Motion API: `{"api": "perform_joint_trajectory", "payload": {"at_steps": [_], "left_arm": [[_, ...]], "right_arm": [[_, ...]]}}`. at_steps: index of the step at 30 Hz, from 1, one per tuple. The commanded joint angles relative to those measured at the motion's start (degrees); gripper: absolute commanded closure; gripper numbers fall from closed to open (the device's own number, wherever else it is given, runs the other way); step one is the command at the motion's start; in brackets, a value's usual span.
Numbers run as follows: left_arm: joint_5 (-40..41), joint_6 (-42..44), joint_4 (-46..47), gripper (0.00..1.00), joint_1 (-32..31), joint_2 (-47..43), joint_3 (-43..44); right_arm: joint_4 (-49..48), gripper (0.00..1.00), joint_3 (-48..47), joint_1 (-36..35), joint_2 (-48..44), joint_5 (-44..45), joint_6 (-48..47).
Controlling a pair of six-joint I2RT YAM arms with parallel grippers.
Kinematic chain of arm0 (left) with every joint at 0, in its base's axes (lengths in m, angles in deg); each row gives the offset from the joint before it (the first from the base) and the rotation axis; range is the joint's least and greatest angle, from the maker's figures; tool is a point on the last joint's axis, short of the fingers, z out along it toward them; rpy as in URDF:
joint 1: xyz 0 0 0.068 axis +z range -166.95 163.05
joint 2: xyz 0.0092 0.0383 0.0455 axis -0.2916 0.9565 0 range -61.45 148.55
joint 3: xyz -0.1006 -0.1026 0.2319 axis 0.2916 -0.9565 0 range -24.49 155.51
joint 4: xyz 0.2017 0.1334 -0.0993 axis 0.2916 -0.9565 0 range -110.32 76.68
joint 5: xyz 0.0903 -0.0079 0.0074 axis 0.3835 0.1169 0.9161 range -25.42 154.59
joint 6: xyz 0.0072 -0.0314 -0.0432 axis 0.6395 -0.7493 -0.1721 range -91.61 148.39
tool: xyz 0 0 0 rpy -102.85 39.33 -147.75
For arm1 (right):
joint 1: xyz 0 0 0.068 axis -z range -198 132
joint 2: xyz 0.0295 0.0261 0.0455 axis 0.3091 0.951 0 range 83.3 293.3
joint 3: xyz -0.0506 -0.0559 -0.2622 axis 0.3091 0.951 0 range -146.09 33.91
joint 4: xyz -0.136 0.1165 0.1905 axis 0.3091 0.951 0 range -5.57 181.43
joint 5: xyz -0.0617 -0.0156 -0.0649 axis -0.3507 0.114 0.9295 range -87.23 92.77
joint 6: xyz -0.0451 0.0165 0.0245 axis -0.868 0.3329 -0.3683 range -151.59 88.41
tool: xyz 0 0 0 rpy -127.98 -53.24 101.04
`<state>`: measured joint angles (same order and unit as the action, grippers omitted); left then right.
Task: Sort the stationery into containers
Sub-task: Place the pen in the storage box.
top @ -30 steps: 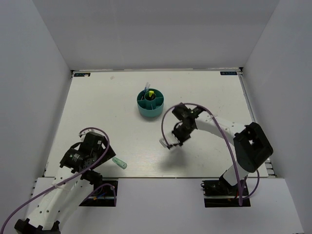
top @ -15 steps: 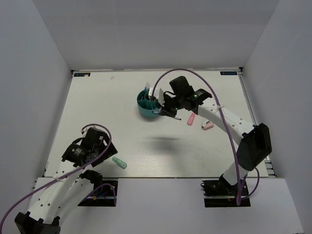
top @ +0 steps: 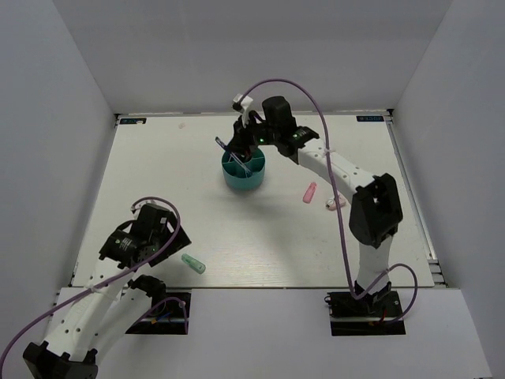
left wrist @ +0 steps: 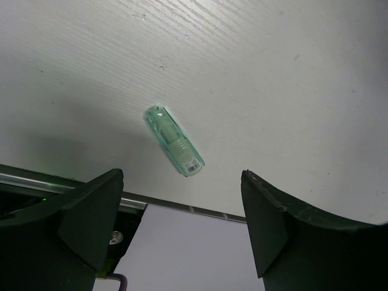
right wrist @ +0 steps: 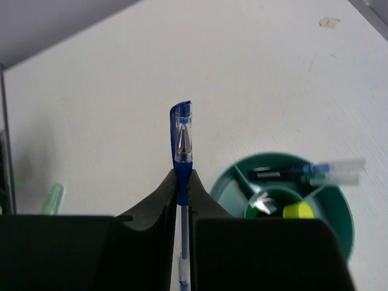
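The round teal organizer (top: 243, 175) stands at the table's middle back; it also shows in the right wrist view (right wrist: 332, 195). It holds a yellow-capped marker (right wrist: 297, 210), a green one and a blue pen (right wrist: 330, 167). My right gripper (top: 246, 150) is shut on a thin blue pen (right wrist: 182, 145) and holds it above the organizer's left side. My left gripper (left wrist: 182, 209) is open and empty just near of a mint-green marker (left wrist: 174, 141), which lies on the table near its front edge (top: 193, 264). Two pink highlighters (top: 310, 193) (top: 336, 204) lie to the organizer's right.
White walls enclose the table on three sides. The table's front edge with a metal rail (left wrist: 170, 204) lies right below the mint-green marker. The right arm (top: 331, 170) stretches diagonally over the right half of the table.
My right gripper has carried the blue pen from the table's middle up and back over the organizer. The left arm has shifted only slightly.
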<state>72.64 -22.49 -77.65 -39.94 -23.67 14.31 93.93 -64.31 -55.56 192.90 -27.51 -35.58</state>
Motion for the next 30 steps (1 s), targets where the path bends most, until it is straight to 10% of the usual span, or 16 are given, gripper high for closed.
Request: {"api": "perform_joint_trajectory", "payload": {"at_steps": [1,7,13,30], "left_arm": [[-0.2,0.4,1.2,0.12,0.1,0.1,2.2],[0.2,0.7,0.2,0.12,0.2,0.5,2.8],[0.5,0.6,0.4,0.12,0.2,0.6,2.7],[-1.5,0.6,4.3,0.12,0.1,3.4,1.6]], "right_arm": [[-11.5,1.0,-6.6,1.0,4.4,-6.3,12.2],[-27.7,1.0,-7.4,2.4,12.6,-13.8,22.6],[-67.1,1.0,2.3,5.3,17.4,-18.0,39.4],[-72.2,1.0,14.0,6.8,14.9,-25.8,24.1]]}}
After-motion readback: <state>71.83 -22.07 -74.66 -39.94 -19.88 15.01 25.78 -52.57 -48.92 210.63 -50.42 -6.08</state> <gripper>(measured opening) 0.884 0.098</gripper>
